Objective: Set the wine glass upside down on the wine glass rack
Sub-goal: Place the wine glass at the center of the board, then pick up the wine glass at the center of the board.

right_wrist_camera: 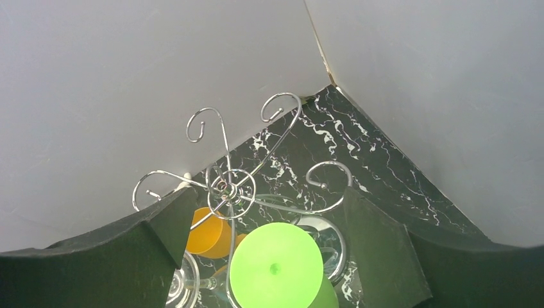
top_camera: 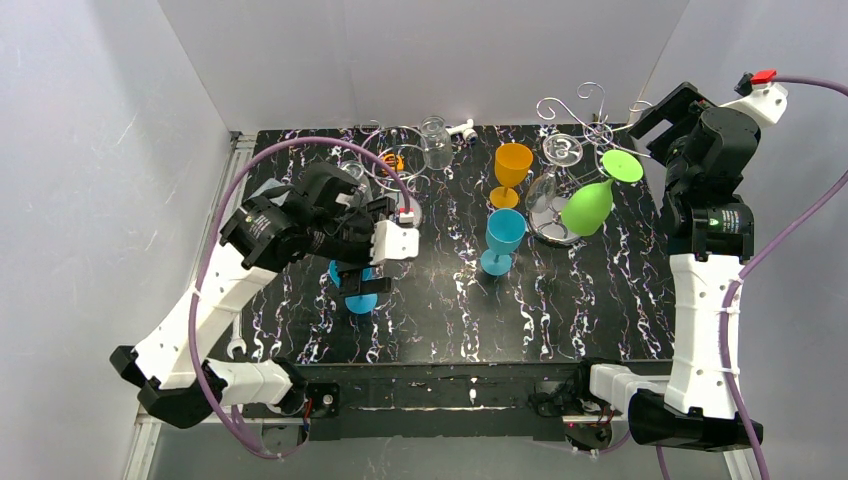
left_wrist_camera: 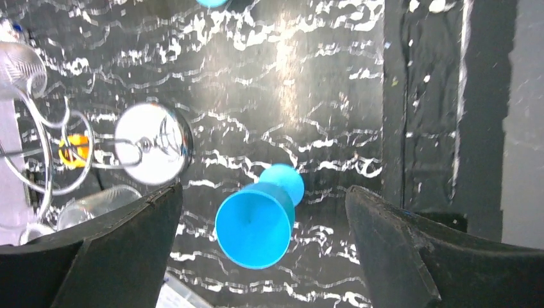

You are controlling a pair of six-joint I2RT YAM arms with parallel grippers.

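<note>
Green wine glass point(right_wrist_camera: 276, 266) | foot-up, outside parted right hand point(right_wrist_camera: 264, 215), untouched

Green wine glass point(right_wrist_camera: 276, 266), foot up, perhaps against the wine glass rack point(right_wrist_camera: 231, 187).

Black marble-patterned desk point(top_camera: 600, 300) enclosed by plain pale grey walls point(top_camera: 420, 60).
Walls rise at 9, 12 and 3 o'clock; white veining crosses the desk; a metal rail point(top_camera: 236, 165) borders its 9 o'clock edge.
</note>
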